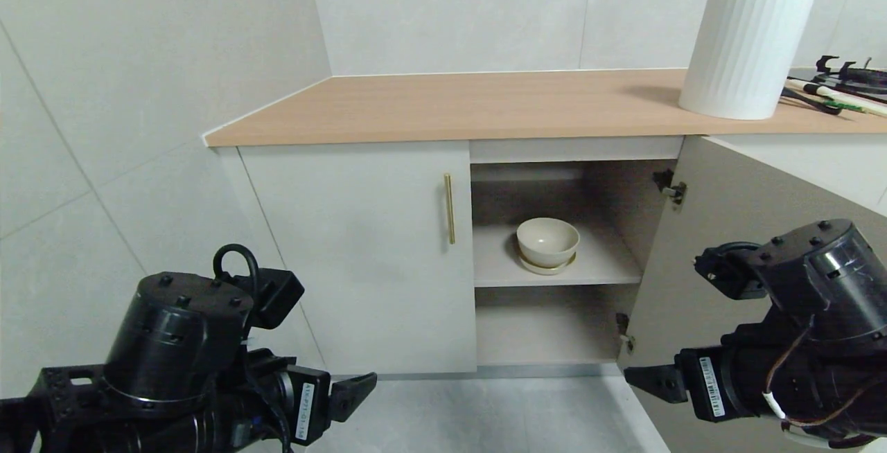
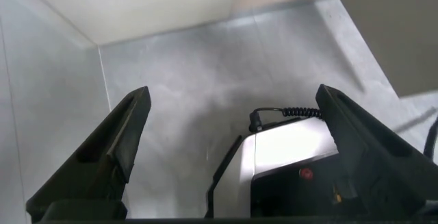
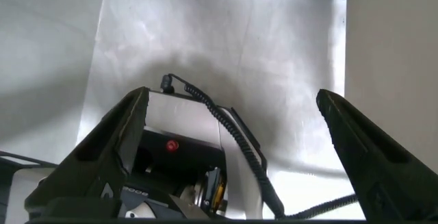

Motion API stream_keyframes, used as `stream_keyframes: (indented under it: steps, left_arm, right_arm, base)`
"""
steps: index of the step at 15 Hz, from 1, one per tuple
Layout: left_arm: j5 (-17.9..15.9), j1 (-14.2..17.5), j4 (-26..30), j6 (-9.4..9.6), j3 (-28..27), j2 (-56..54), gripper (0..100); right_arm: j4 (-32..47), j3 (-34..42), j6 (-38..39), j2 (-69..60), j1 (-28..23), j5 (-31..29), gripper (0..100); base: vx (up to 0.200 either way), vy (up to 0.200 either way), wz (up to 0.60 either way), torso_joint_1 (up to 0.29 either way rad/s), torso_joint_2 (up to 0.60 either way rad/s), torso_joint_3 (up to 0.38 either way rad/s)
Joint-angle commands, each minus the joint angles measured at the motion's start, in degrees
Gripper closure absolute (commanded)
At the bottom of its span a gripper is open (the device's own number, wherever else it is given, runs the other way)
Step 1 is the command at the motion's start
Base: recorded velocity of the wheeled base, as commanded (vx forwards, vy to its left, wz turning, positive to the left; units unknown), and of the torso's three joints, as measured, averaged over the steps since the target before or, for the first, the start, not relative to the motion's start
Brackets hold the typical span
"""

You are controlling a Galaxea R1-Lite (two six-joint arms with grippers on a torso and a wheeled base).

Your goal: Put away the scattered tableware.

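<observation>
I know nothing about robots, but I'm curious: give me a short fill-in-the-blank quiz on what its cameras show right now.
1. The bowl sits on a small ____ on the cupboard's upper shelf.
2. The left door, with its gold handle, is ____.
3. The white ribbed container stands on the wooden ____.
4. The left gripper and right gripper are both ____ and hold nothing.
Missing words: plate; closed; countertop; open.

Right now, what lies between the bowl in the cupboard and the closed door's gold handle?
In the head view, only bare shelf and the edge of the door lie between the bowl and the handle.
</observation>
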Motion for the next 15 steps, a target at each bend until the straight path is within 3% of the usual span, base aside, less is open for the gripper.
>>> stream_keyframes:
  steps: [1,3,14,15]
  left_arm:
    - [0.08,-0.05,-0.01,-0.01,0.02,0.23,0]
    - [0.08,-0.14,-0.01,-0.01,0.02,0.23,0]
    - [0.08,-0.23,-0.01,0.07,0.11,0.23,0]
    - [0.17,-0.23,-0.01,0.16,0.11,0.23,0]
  right_arm:
    - [0.02,-0.06,0.01,0.48,0.03,-0.02,0]
    - [0.02,0.03,0.01,0.48,0.03,-0.02,0]
    - [0.46,1.08,-0.69,-0.22,0.03,-0.11,0]
    - [1.07,1.26,-0.96,-0.66,0.12,-0.11,0]
  base:
    - [-0.200,0.000,0.00,0.002,0.00,0.007]
    - [-0.200,0.000,0.00,0.000,0.00,0.005]
    - [0.000,0.000,0.00,0.000,0.00,0.000]
    - [0.000,-0.200,0.00,0.002,0.00,0.002]
